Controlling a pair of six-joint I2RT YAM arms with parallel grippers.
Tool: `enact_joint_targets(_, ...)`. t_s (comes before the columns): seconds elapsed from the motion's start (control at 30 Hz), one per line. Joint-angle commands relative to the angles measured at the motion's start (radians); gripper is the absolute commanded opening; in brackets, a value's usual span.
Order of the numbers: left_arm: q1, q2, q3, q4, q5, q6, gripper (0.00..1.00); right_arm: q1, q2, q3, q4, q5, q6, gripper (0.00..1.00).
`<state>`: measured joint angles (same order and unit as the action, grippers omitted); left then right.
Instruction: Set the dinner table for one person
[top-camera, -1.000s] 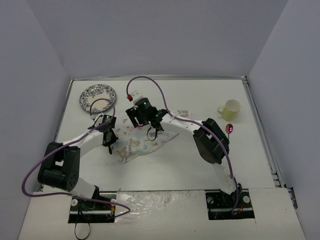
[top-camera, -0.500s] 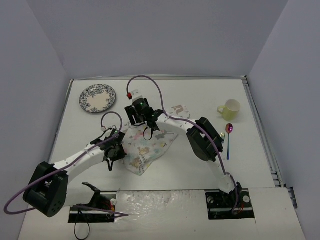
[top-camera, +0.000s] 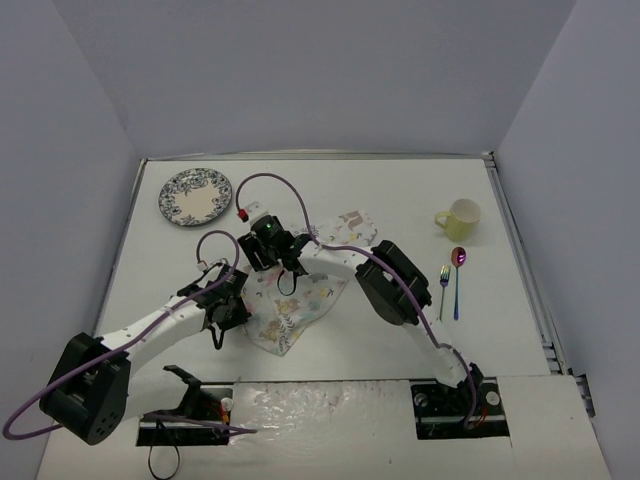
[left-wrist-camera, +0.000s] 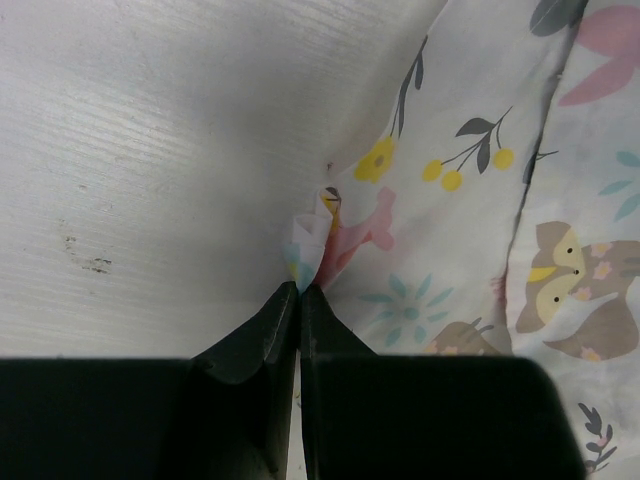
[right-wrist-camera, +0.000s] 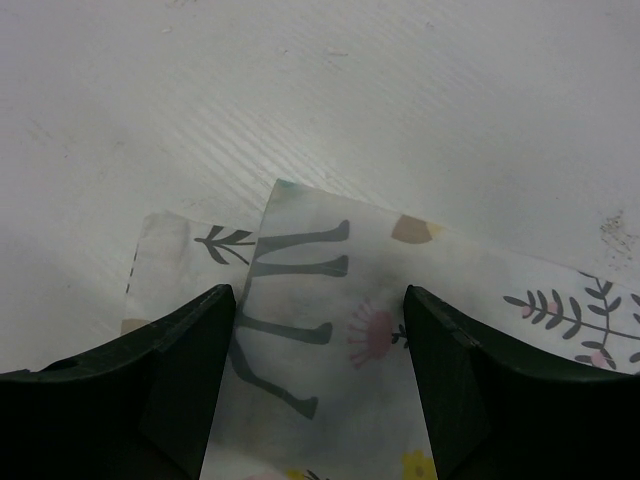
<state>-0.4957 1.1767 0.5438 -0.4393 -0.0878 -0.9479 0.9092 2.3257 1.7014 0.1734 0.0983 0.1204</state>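
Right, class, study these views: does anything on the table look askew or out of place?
Yes: the printed placemat lies crumpled and diagonal, one corner folded over. The left gripper pinches a bunched-up edge; the right gripper is open over the folded corner.

1. The left arm (top-camera: 150, 325) is built of white tubular links joined by black motor housings, the largest a rounded black block (top-camera: 88, 385).
2. The right arm (top-camera: 335, 262) has the same white links and a bulky black joint block (top-camera: 385, 288).
3. A thin purple cable (top-camera: 212, 236) loops off the left arm. A second purple cable (top-camera: 268, 176) on the right arm ends in a small red connector (top-camera: 243, 213).
4. A small green light (top-camera: 270, 225) glows on the right wrist housing.
5. Each arm stands on a black base plate (top-camera: 460, 412).
6. The left gripper (left-wrist-camera: 299, 292) has matte black fingers tapering to thin tips.
7. The right gripper (right-wrist-camera: 315, 295) has broad, rounded matte black fingers.
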Motion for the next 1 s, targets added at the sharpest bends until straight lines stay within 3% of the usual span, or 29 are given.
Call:
enact_joint_targets(0.0,-0.006,-0.01,0.008,0.0,-0.003,-0.014,0.0,0.016,-0.005,0.065,0.059,-0.012,-0.033,0.65)
enact_joint_targets(0.2,-0.005,-0.011,0.004,-0.002,-0.005,-0.017,0.0,0.027,0.004,0.073,0.064,0.001,-0.041,0.64)
enact_joint_targets(0.43,-0.006,-0.015,0.004,-0.006,-0.01,-0.021,0.0,0.027,0.015,0.063,0.061,0.081,-0.054,0.57)
enact_joint_targets(0.6,-0.005,-0.016,0.0,-0.009,-0.013,-0.025,0.0,0.024,0.011,0.055,0.06,0.102,-0.06,0.42)
enact_joint_targets(0.87,-0.004,-0.011,0.0,-0.01,-0.011,-0.031,0.0,0.02,-0.019,0.048,0.056,0.128,-0.068,0.08)
enact_joint_targets(0.97,-0.004,-0.008,0.004,-0.01,-0.015,-0.031,0.0,0.018,-0.067,0.039,0.049,0.14,-0.071,0.0)
